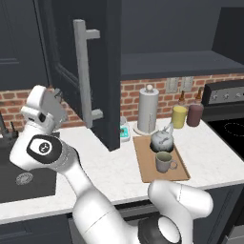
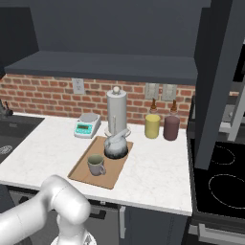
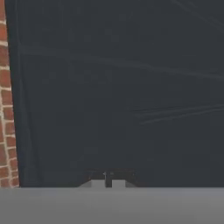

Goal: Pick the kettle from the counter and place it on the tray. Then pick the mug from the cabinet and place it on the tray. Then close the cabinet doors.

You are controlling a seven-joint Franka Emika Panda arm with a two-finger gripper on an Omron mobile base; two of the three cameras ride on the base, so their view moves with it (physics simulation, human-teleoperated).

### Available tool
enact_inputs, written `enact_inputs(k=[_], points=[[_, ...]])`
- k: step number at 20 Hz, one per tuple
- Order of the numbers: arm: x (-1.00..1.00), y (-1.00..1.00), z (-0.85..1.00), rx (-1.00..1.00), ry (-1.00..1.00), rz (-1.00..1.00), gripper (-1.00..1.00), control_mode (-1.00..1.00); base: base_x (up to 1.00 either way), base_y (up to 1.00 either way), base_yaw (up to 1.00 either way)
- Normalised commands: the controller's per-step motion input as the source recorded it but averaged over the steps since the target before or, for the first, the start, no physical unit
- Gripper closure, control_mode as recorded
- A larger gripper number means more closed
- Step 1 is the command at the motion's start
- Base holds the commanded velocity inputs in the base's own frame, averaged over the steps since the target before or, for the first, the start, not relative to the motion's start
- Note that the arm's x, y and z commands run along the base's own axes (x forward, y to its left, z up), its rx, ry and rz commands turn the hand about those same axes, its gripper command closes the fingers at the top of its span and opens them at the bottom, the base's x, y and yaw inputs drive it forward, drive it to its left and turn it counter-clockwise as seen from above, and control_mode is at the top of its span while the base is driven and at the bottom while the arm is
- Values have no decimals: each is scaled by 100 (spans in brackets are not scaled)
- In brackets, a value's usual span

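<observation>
**Kettle and mug on the tray, cabinet doors open**

While the kettle (image 1: 162, 138) and mug (image 1: 164, 161) stand on the wooden tray (image 1: 145, 167), the left cabinet door (image 1: 90, 71) stands swung out. The gripper (image 3: 108, 178) faces a dark panel, fingertips together, holding nothing.

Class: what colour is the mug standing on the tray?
Greyish-green mug, best seen in the right base view, on the light-brown tray.

The white arm rises from low down, bends far to the left and turns up at its dark elbow. The pincer (image 3: 108, 178) sits high on the left, its two tips pressed close together, holding nothing.
</observation>
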Motion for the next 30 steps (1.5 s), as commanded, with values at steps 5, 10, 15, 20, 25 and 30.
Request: enact_inputs(k=[5,10,15,20,25,30], points=[[43,-97,58,7,-25,-16,100,-100,0,0,0],[52,-80,36,4,-12,-14,100,-100,0,0,0],[64,-33,2,0,8,-2,100,-100,0,0,0],[21,-27,51,0,16,16,100,-100,0,0,0],[28,-46,37,0,16,27,100,-100,0,0,0],[68,-73,19,0,20,26,100,-100,0,0,0]])
